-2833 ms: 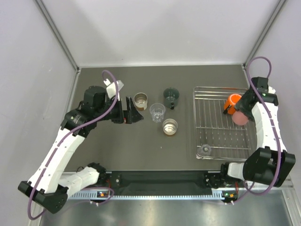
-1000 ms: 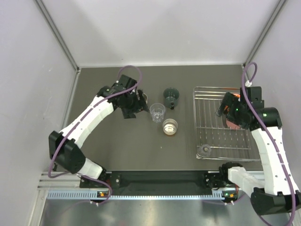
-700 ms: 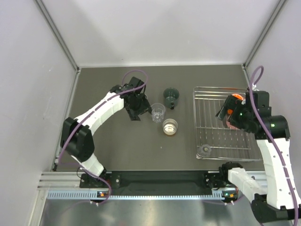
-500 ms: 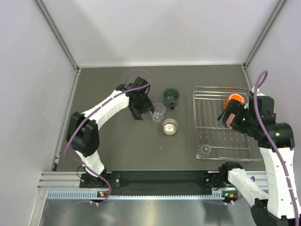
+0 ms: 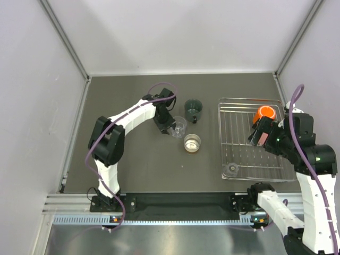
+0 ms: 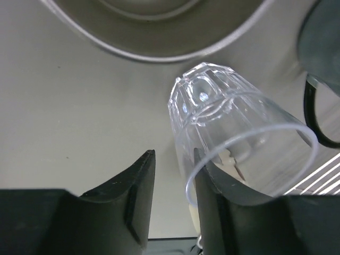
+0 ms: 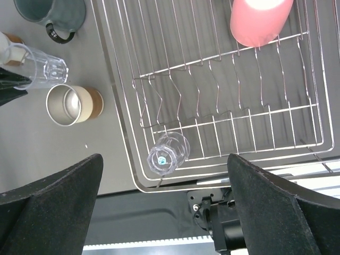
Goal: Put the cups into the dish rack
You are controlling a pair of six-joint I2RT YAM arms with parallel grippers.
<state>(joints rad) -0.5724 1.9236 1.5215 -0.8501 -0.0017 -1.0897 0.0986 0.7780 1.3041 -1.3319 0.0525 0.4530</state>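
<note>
A clear cup (image 6: 239, 138) stands upright on the table, also seen from above (image 5: 179, 126). My left gripper (image 6: 174, 180) straddles its wall, one finger (image 6: 223, 202) inside the rim and the other outside. The jaws are narrow, with a gap still between the outer finger and the wall. A steel cup (image 5: 192, 142) and a dark green cup (image 5: 194, 109) stand close by. The dish rack (image 5: 255, 146) holds an orange cup (image 5: 264, 112), a pink cup (image 7: 260, 18) and a second clear cup (image 7: 169, 153). My right gripper (image 7: 164, 159) hangs wide open above the rack, holding nothing.
The steel cup (image 6: 159, 26) and the green cup's handle (image 6: 313, 117) crowd the clear cup on two sides. White walls enclose the dark table. The rack's rim (image 7: 113, 106) lies just right of the standing cups.
My left gripper has swung right onto the clear cup and narrowed its jaws around the cup's wall. The right arm has drawn back toward the near edge, jaws still wide.
</note>
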